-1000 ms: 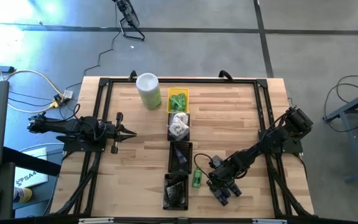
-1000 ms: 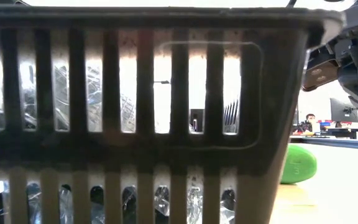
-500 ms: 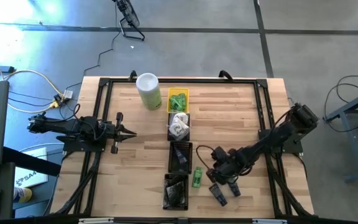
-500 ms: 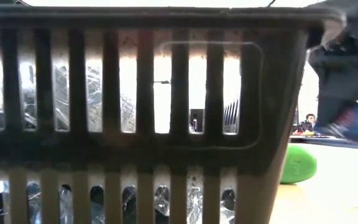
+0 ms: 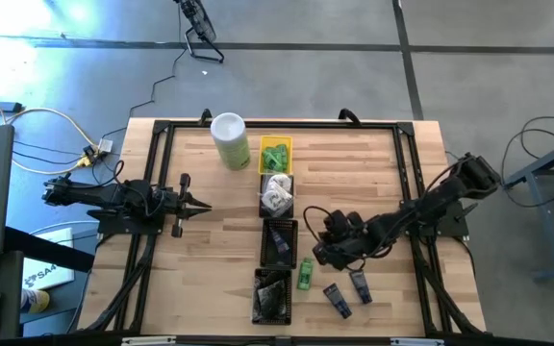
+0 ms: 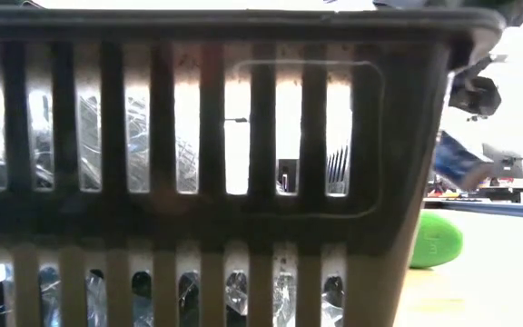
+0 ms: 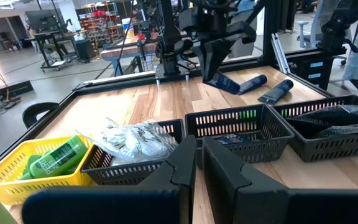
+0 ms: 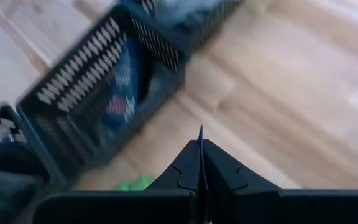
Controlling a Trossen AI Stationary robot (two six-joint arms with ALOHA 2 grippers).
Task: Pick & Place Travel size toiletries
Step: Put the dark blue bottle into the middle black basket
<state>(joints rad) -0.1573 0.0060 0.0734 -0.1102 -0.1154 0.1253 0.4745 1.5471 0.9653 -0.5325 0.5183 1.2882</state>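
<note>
- High view: the right gripper (image 5: 321, 248) has lifted off the front right part of the table (image 5: 219, 250) within the last second and swung in toward the row of trays. It now hangs just beside the black tray (image 5: 280, 223) third from the back.
- Its fingers are pressed together, and the left wrist and low views show a blue tube (image 7: 221, 83) dangling from them, clear of the wood.
- Where the gripper was working a second ago, I now see one loose tube (image 5: 337, 300) and a second loose tube (image 5: 361, 284) lying uncovered, with a green bottle (image 5: 305, 275) just beside the tray row.
- Right wrist view shows dark blue items already inside that black tray, so I judge it to be the proper bin for this tube.
- What this means: the pick is done and the carry is nearly over. The release into the tray is not yet made.
- I judge that three pieces are left to sort after this one.
- My left gripper (image 5: 200, 204) waits at the table's left side, closed and empty.
</note>
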